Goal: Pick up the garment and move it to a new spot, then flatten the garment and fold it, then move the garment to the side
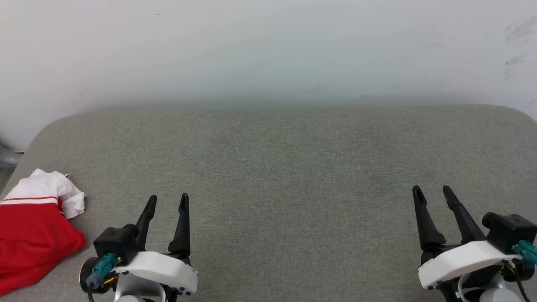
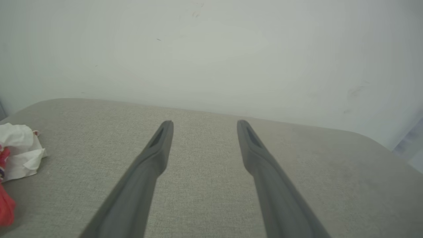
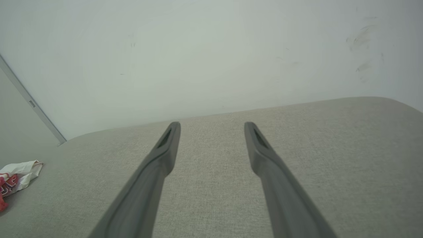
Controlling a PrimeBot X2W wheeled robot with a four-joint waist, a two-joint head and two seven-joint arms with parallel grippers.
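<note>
Garment (image 1: 33, 226), one, crumpled, two tools spread, left tool (image 1: 168, 197) nearby, right tool (image 1: 431, 188) far

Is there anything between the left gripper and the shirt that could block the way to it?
Nothing visible does. The shirt lies bunched at the left edge of the grey surface. The open left gripper is to its right, with bare surface between them.

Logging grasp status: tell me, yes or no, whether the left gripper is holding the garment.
No: the left gripper is open and empty, and the garment lies crumpled apart from it, off to its left.
</note>
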